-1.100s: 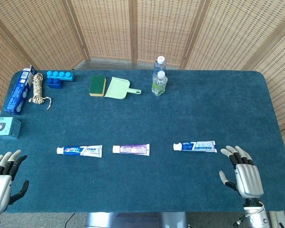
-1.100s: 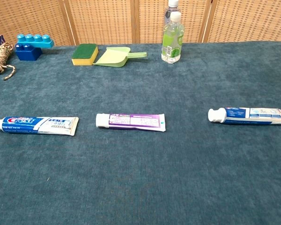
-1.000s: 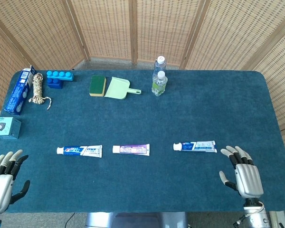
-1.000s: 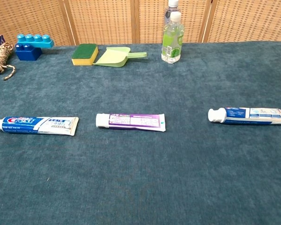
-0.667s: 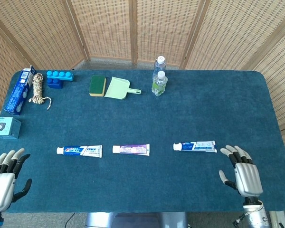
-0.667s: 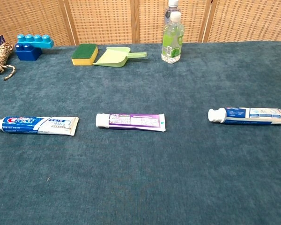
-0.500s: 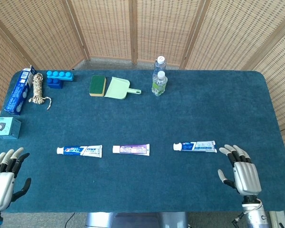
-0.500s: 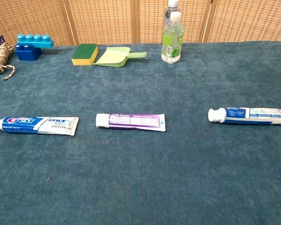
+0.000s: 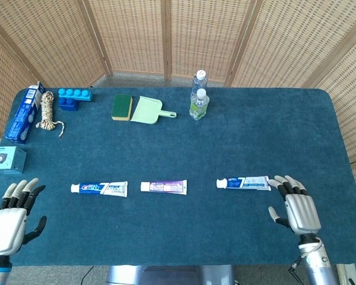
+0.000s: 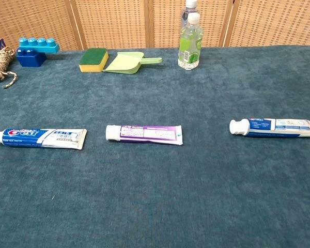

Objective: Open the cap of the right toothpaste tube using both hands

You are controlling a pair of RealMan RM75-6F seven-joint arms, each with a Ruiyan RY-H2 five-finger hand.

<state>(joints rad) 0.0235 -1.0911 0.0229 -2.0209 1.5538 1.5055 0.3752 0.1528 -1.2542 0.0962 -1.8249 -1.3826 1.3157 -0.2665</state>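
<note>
The right toothpaste tube (image 9: 244,183) (image 10: 276,127) lies flat on the blue table, white cap (image 9: 221,183) (image 10: 238,126) pointing left. My right hand (image 9: 297,209) hovers just right of and below the tube's tail, fingers spread, holding nothing. Far off at the table's front left corner, my left hand (image 9: 10,218) is also spread and empty. Neither hand shows in the chest view. Two other tubes lie in the same row: a purple one (image 9: 164,187) (image 10: 143,134) in the middle and a blue Crest one (image 9: 99,189) (image 10: 39,137) on the left.
Along the back stand two bottles (image 9: 198,100) (image 10: 189,41), a green dustpan (image 9: 149,110), a sponge (image 9: 121,107), blue blocks (image 9: 74,98), a rope coil (image 9: 46,113) and a blue box (image 9: 22,114). A teal box (image 9: 8,159) sits at the left edge.
Both hands have moved forward over the table. The right hand has come up close to the right tube's tail; the left hand has shifted slightly inward.
</note>
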